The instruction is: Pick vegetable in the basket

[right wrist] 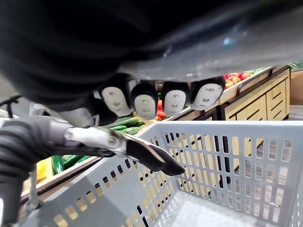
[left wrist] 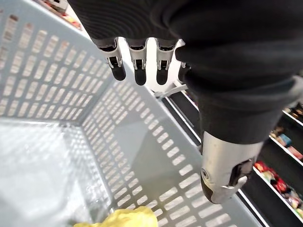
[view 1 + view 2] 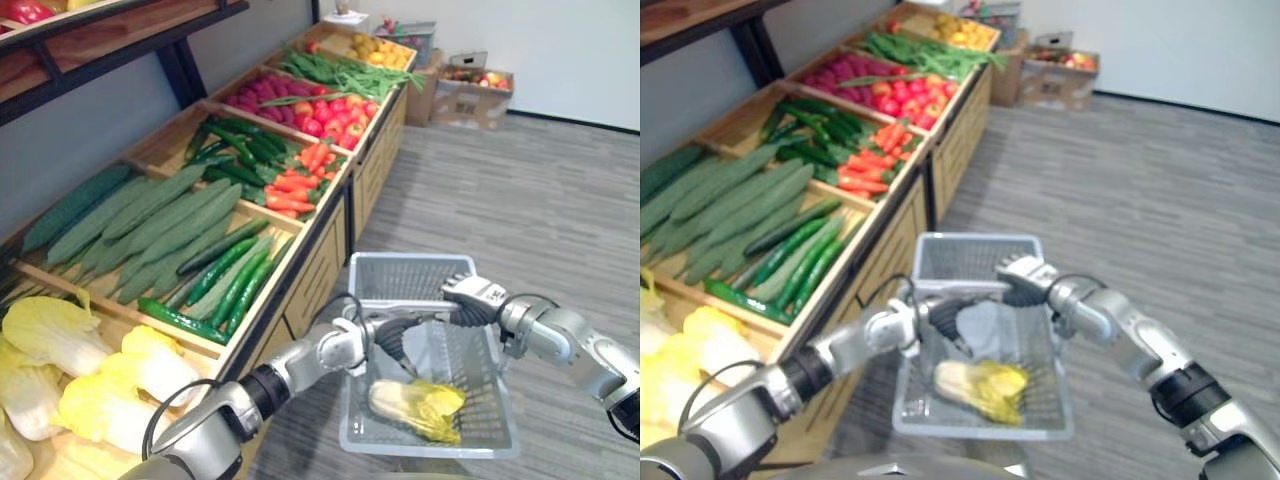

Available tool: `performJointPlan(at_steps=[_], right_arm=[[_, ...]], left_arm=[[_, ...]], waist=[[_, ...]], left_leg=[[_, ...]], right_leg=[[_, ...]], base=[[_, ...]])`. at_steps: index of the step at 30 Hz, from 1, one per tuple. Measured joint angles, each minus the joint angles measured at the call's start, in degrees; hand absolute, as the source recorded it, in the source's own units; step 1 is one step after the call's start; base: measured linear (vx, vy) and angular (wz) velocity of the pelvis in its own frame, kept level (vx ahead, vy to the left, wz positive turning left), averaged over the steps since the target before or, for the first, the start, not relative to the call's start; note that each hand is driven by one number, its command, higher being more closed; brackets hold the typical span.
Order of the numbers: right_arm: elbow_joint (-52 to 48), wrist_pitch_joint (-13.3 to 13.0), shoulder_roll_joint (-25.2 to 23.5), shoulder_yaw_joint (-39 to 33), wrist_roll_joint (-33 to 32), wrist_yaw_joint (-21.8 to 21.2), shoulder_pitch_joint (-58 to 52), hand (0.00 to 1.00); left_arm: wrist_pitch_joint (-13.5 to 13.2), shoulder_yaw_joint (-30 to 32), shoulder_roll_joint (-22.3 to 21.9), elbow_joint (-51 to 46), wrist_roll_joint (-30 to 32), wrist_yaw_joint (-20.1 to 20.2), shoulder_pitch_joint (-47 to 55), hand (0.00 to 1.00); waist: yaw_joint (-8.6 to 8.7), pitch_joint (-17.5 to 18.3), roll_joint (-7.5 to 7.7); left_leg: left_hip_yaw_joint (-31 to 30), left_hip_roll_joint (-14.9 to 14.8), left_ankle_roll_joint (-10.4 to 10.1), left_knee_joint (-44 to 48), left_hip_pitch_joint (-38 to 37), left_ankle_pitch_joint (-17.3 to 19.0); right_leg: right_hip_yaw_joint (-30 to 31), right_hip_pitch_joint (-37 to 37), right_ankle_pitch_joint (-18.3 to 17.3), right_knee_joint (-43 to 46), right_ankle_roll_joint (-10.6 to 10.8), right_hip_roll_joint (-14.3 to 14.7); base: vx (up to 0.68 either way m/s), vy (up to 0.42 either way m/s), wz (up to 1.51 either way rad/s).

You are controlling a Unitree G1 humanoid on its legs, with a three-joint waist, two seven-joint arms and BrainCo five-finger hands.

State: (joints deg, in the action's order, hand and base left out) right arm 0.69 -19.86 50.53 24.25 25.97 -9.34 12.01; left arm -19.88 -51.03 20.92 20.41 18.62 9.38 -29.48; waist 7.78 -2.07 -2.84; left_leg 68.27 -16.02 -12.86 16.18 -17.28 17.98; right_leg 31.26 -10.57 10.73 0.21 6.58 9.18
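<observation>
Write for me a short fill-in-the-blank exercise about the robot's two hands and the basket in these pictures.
1. The right hand grips the handle of a grey mesh ___.
2. Inside it lies one pale ___ with yellow leaves.
3. The left hand hangs above it with open fingers and holds ___.

Missing words: basket; cabbage; nothing.
</observation>
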Motion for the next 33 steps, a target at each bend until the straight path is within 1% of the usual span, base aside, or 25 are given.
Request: performJointPlan(at_steps=[3,5,7,8,10,11,13,14,15,16,17,18,19,20,22,23,24,25,26,27,28,30,31,32,33], right_arm=[[2.8,0.2,-0.8,-4.6,0.0,0.0,-2.5,1.0],[7.8,1.4,-3.3,-8.5,0.3,0.1,-4.3,1.0],[11.6,2.5,-5.0,-12.3,0.7,0.3,-6.5,1.0],[14.3,3.4,-6.6,-15.5,1.0,0.8,-8.1,1.0],[17.7,4.4,-8.7,-19.7,1.0,1.1,-10.1,1.0],[20.5,5.4,-10.9,-23.7,1.0,1.8,-11.7,1.0],[24.3,7.1,-13.6,-28.8,1.0,3.1,-13.7,1.0],[26.4,7.9,-15.7,-32.7,1.0,3.7,-15.4,1.0],[28.0,8.4,-17.7,-36.2,1.0,4.7,-17.0,1.0],[28.8,8.6,-18.6,-37.9,1.0,5.2,-17.8,1.0],[30.1,9.2,-20.7,-41.5,1.0,5.4,-19.3,1.0],[31.4,9.6,-23.3,-45.2,0.9,6.5,-20.9,1.0],[31.9,9.8,-24.5,-46.9,0.8,7.1,-21.7,1.0],[32.6,10.3,-26.8,-49.4,0.4,7.9,-23.5,1.0],[34.0,11.0,-31.1,-53.5,0.0,9.3,-25.4,1.0],[34.3,11.2,-32.4,-54.5,-0.2,9.8,-26.0,1.0],[36.3,11.2,-35.4,-56.7,-2.3,11.1,-27.5,1.0],[37.3,11.3,-36.5,-57.4,-2.6,11.6,-28.1,1.0],[39.7,11.6,-38.3,-58.0,-4.3,12.2,-28.8,1.0],[41.4,11.9,-38.8,-58.5,-5.0,12.8,-29.0,1.0],[44.1,11.9,-38.9,-59.4,-5.7,12.9,-28.9,1.0],[50.2,11.9,-39.1,-60.6,-5.8,13.1,-28.2,1.0],[51.4,11.9,-39.1,-61.0,-5.8,13.0,-28.0,1.0],[53.3,11.9,-39.3,-61.5,-6.1,13.1,-27.7,1.0],[54.1,12.0,-39.3,-61.7,-6.3,13.1,-27.6,1.0]], left_arm=[[-0.2,-2.1,4.5,-10.9,-2.9,1.1,-0.8,0.0],[-0.9,-3.5,8.5,-19.9,-8.2,2.3,-0.8,0.0],[-1.4,-4.7,11.0,-25.8,-13.6,2.5,-1.2,0.0],[-2.0,-5.6,12.7,-29.3,-17.0,2.6,-1.7,0.0],[-2.4,-6.8,14.4,-33.3,-19.9,3.0,-2.5,0.0],[-2.5,-7.6,15.6,-36.0,-21.2,3.5,-2.9,0.0],[-2.6,-8.2,17.4,-39.1,-24.2,4.4,-3.0,0.0],[-2.6,-8.4,18.8,-40.8,-25.6,4.7,-2.9,0.0],[-2.7,-8.3,20.3,-42.5,-27.1,4.9,-2.9,0.0],[-2.7,-8.3,20.8,-43.2,-27.6,4.9,-2.9,0.0],[-2.7,-7.9,21.8,-44.5,-27.6,4.9,-2.4,0.0],[-2.8,-6.3,22.1,-45.1,-27.6,4.8,-0.6,0.0],[-2.8,-5.0,22.0,-45.3,-27.6,4.7,0.7,0.0],[-2.8,-1.7,21.9,-45.6,-28.5,4.5,4.4,0.0],[-2.7,8.9,19.7,-45.4,-29.3,4.1,14.8,0.0],[-2.7,12.5,18.2,-45.1,-29.3,3.4,18.4,0.0],[-2.4,21.7,11.9,-42.8,-28.6,1.2,26.6,0.0],[-2.2,24.9,9.0,-41.6,-27.8,-0.2,28.9,0.0],[-0.9,30.8,3.4,-39.2,-22.9,-3.9,32.8,0.0],[-0.2,33.7,0.7,-37.7,-19.4,-5.8,34.2,0.0],[1.0,39.2,-3.7,-33.9,-12.7,-8.9,37.0,0.0],[4.0,49.3,-10.0,-23.7,-4.4,-12.3,40.7,0.0],[4.8,51.7,-11.2,-21.2,-2.7,-13.5,41.3,0.0],[6.3,56.0,-12.8,-16.5,-0.7,-15.6,41.6,0.0],[7.0,57.8,-13.2,-14.3,0.4,-17.0,41.6,0.0]], waist=[[-0.27,-0.2,0.21],[-0.66,-0.7,0.55],[-1.61,-0.7,0.63],[-2.13,-0.8,0.68],[-2.88,-0.8,0.68],[-3.46,-0.8,0.72],[-3.55,-0.8,0.69],[-3.71,-0.8,0.7],[-4.55,-0.8,0.71],[-5.01,-0.8,0.76],[-5.57,-0.9,0.85],[-6.06,-0.9,0.85],[-6.29,-0.9,0.84],[-6.35,-0.9,0.84],[-6.53,-0.9,0.76],[-6.63,-0.9,0.78],[-6.65,-0.9,0.92],[-6.79,-0.9,1.06],[-7.7,-0.7,1.54],[-8.07,-0.6,1.79],[-8.45,-0.5,2.18],[-8.67,0.0,2.35],[-8.8,0.1,2.49],[-9.12,0.4,2.53],[-9.14,0.5,2.45]], left_leg=[[-2.2,-0.1,0.2,0.0,1.1,0.0],[-4.6,-0.1,0.5,0.0,1.5,0.0],[-6.8,-0.1,1.0,0.1,2.5,0.1],[-8.3,0.0,1.2,0.2,3.3,0.2],[-10.8,0.1,1.4,0.2,4.6,0.1],[-12.6,0.2,1.8,0.2,5.7,0.0],[-16.0,0.3,2.5,0.3,7.4,-0.4],[-17.9,0.3,2.8,0.4,8.4,-0.5],[-19.4,0.5,3.2,0.5,9.4,-0.7],[-20.2,0.6,3.3,0.5,9.9,-0.8],[-22.1,0.8,3.7,0.6,10.9,-0.9],[-24.2,1.2,4.2,0.5,12.0,-1.2],[-25.4,1.5,4.4,0.4,12.4,-1.3],[-27.6,2.2,5.1,0.0,13.3,-1.7],[-31.3,3.8,6.4,-1.3,14.6,-2.7],[-32.4,4.5,6.7,-2.1,14.7,-3.1],[-35.3,6.1,7.5,-4.2,15.2,-4.5],[-36.4,6.6,7.8,-4.8,15.4,-4.7],[-38.7,7.5,8.2,-5.2,16.2,-5.0],[-39.5,7.9,8.3,-5.3,16.6,-5.1],[-41.2,8.9,8.6,-5.9,17.2,-5.8],[-43.8,10.0,8.6,-8.7,17.2,-7.9],[-44.1,10.1,8.6,-9.4,17.1,-8.4],[-44.6,10.3,8.8,-10.8,17.0,-9.4],[-44.9,10.4,9.0,-11.4,16.9,-9.9]], right_leg=[[-2.5,0.1,-0.1,0.0,0.0,-1.4],[-4.7,1.0,-0.3,0.0,-0.3,-2.5],[-6.6,1.2,-0.4,0.0,-0.3,-3.5],[-7.9,1.2,-0.6,-0.1,-0.2,-4.3],[-10.0,1.2,-0.8,-0.1,-0.2,-5.4],[-11.8,1.2,-1.0,-0.1,-0.2,-6.3],[-14.9,1.6,-1.4,-0.1,-0.1,-7.8],[-16.9,1.8,-1.6,-0.2,0.0,-8.6],[-18.5,1.9,-1.6,-0.2,0.1,-9.4],[-19.1,1.9,-1.7,-0.2,0.1,-9.7],[-20.8,2.0,-1.7,-0.2,0.2,-10.6],[-22.8,2.3,-1.7,-0.2,0.2,-11.5],[-23.7,2.4,-1.7,-0.2,0.2,-11.9],[-25.8,2.9,-2.0,-0.2,0.5,-13.0],[-29.0,3.4,-2.1,0.0,0.6,-14.8],[-29.9,3.6,-2.1,-0.1,0.6,-15.4],[-32.6,4.3,-2.3,-0.1,0.8,-16.8],[-33.5,4.6,-2.5,-0.1,0.6,-17.3],[-35.2,5.1,-3.3,-0.2,0.3,-18.2],[-35.7,5.2,-3.8,-0.2,0.5,-18.6],[-36.6,5.4,-4.6,-0.3,0.9,-19.3],[-38.8,5.9,-5.1,-0.7,0.6,-19.6],[-39.0,5.9,-5.2,-1.0,0.7,-19.6],[-39.5,5.9,-5.2,-1.3,0.7,-19.5],[-39.9,5.9,-5.2,-1.4,0.7,-19.4]], base=[[-0.04,-0.025,0.47],[-0.07,-0.04,0.57],[-0.07,-0.027,0.61],[-0.05,-0.015,0.59],[-0.05,-0.017,0.68],[-0.06,-0.025,0.96],[-0.05,-0.016,0.95],[-0.05,0.001,0.89],[-0.05,0.007,0.79],[-0.06,0.016,0.73],[-0.05,0.016,0.8],[-0.05,0.022,0.84],[-0.04,0.026,0.9],[-0.04,0.043,0.94],[-0.04,0.052,0.9],[-0.03,0.045,0.95],[-0.02,0.049,0.92],[-0.02,0.048,1.13],[0.0,0.038,0.75],[0.01,0.023,0.81],[0.02,0.008,0.69],[0.04,-0.009,0.56],[0.06,-0.027,0.27],[0.06,-0.033,0.16],[0.07,-0.048,0.22]])
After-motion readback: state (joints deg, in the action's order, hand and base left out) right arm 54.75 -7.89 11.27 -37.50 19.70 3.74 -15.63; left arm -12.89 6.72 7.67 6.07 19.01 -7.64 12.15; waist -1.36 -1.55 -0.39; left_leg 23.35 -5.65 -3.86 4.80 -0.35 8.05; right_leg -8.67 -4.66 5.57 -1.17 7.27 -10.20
